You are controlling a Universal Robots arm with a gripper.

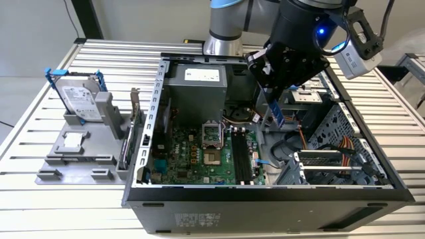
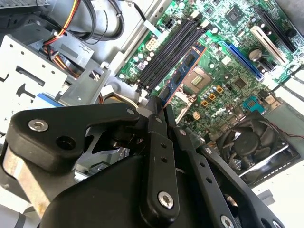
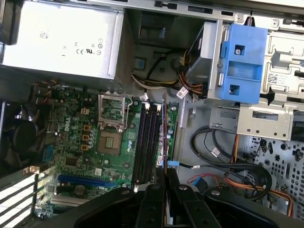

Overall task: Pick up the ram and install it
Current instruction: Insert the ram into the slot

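The exterior view looks down at an angle from in front of the open computer case (image 1: 265, 194), far enough back to take in the slatted worktop (image 1: 40, 199), the arm and the whole case interior. The 2 wrist views ride just behind the end effector (image 3: 164, 183) and look past its black fingers (image 2: 159, 142) into the case from close above. The first wrist view faces almost straight down on the motherboard (image 3: 95, 142); the second wrist view sees it at a slant, turned the other way. All 3 views share the motherboard's black memory slots (image 1: 240, 159).
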